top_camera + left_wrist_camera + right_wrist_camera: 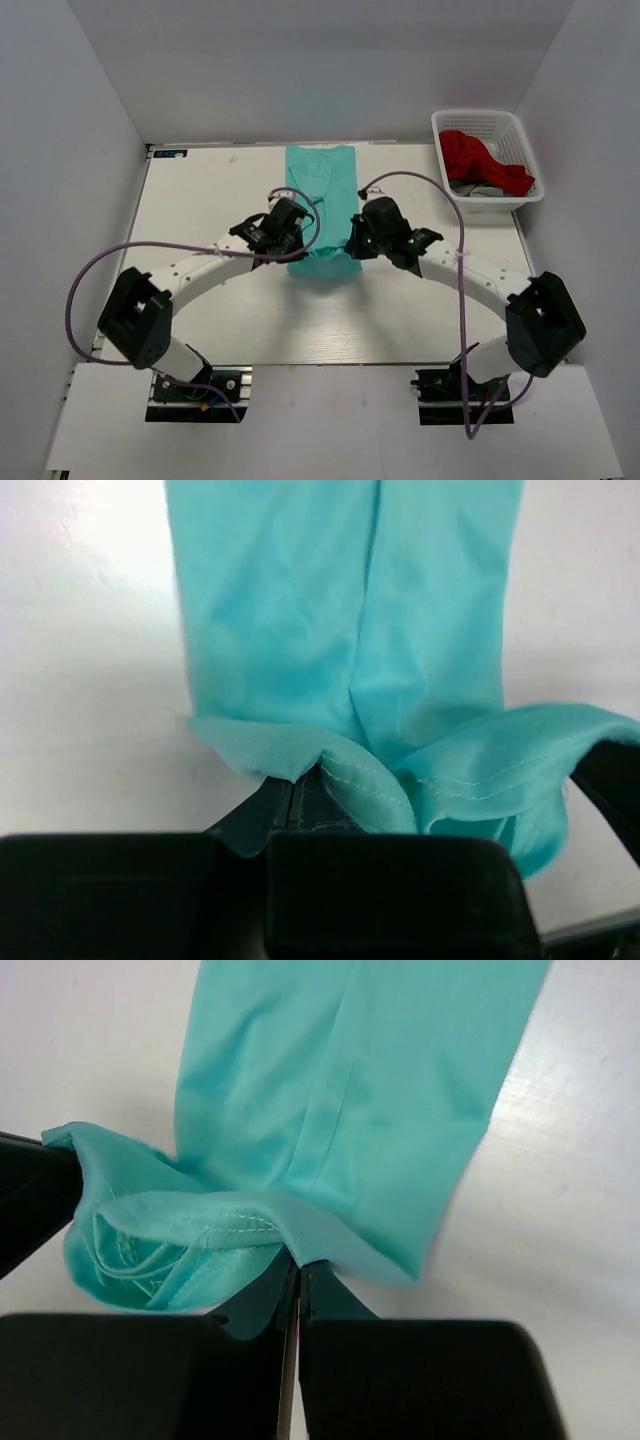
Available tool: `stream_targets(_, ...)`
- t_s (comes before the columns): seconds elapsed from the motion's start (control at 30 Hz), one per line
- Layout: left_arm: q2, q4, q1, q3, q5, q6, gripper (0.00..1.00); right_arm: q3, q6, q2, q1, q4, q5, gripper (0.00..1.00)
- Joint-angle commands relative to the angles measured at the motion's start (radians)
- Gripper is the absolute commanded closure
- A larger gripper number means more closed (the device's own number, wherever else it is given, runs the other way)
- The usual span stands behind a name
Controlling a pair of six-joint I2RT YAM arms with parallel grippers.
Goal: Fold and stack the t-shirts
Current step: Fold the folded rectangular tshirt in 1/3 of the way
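Note:
The teal-green t-shirt (320,195) lies as a long narrow strip down the middle of the white table, folded lengthwise. My left gripper (291,243) is shut on its near left hem corner (290,765), and my right gripper (352,246) is shut on the near right hem corner (320,1245). Between the two grips the hem (160,1250) bunches and sags. The red t-shirt (480,160) sits crumpled in the white lattice basket (487,121) at the back right.
A grey piece of cloth (478,189) lies under the red shirt in the basket. White walls close in the table at the left, back and right. Purple cables (440,195) loop over both arms.

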Motion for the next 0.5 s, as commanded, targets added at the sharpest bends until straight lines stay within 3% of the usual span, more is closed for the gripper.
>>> stream_targets(0.0, 0.081, -0.031, 0.058, 0.115, -0.049, 0.024, 1.0, 0.12, -0.051, 0.074, -0.037, -0.027, 0.057, 1.0)
stream_targets(0.47, 0.364, 0.062, 0.204, 0.417, 0.069, 0.188, 1.0, 0.413, -0.12, 0.364, -0.171, -0.033, -0.032, 1.0)
